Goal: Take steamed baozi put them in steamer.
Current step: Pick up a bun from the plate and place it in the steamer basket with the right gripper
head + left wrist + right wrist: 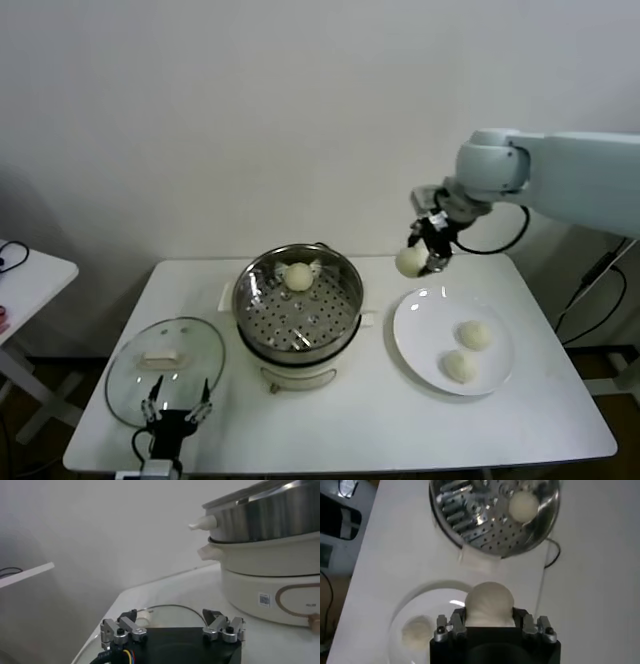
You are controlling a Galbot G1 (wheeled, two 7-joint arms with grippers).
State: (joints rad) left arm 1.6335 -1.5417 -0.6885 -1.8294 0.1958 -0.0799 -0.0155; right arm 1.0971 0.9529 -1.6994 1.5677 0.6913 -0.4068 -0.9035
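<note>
My right gripper (418,259) hangs in the air above the far edge of the white plate (420,345), shut on a cream-white baozi (410,262). From the right wrist that baozi (489,602) bulges between the fingers. One baozi (298,276) lies at the back of the perforated tray in the steel steamer (255,300); the same one (523,506) shows in the steamer (470,520) from the right wrist. Two more baozi (475,334) (460,367) rest on the plate. My left gripper (176,412) is parked open at the table's front left, over the glass lid.
A round glass lid (130,370) lies flat left of the steamer, near the front edge. The steamer's cream base (250,587) rises close beside the left gripper (172,630). A small side table (25,275) stands at far left. A wall closes off the back.
</note>
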